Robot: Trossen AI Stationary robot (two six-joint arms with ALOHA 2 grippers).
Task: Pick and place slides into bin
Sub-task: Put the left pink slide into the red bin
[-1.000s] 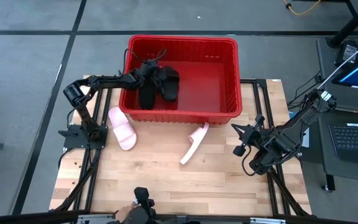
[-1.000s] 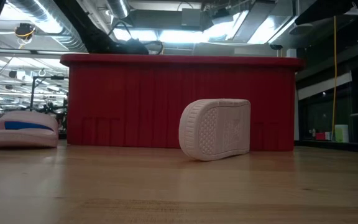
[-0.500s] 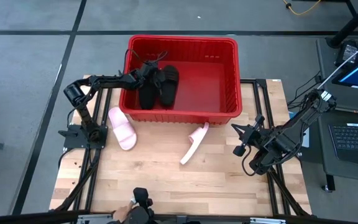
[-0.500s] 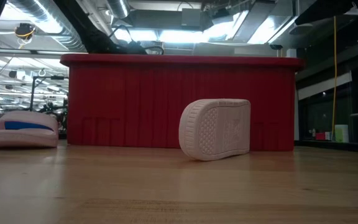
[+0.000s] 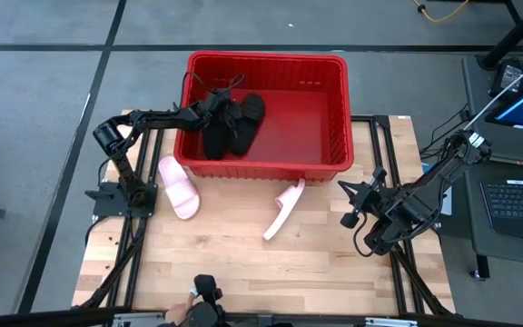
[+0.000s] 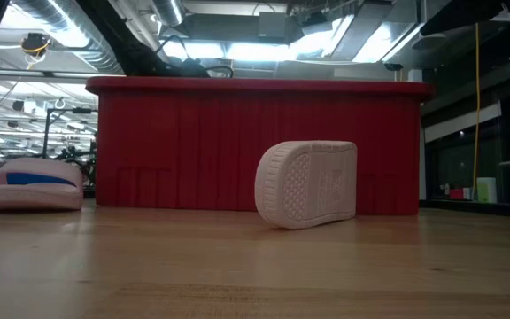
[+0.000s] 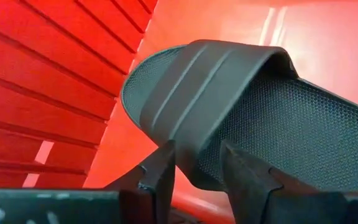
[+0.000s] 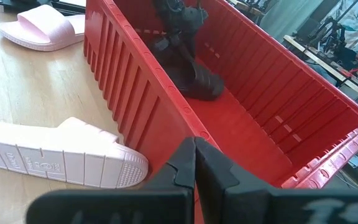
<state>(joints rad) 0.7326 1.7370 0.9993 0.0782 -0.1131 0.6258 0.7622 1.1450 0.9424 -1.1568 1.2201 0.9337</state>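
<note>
Releasing the second black slide into the red bin is being done by the left gripper, at eleven o'clock, its jaws parted around the strap. The right gripper, pinched closed and empty, is waiting at three o'clock. Next, two pink slides are waiting on the table, six to seven o'clock of the bin, so a retreat and reach is being called for.

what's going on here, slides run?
The left gripper is inside the red bin, its fingers apart on either side of a black slide's strap. Both black slides lie in the bin. Two pink slides are on the table: one flat near the left arm, one on its edge against the bin's front wall. The right gripper waits shut at the table's right edge.
</note>
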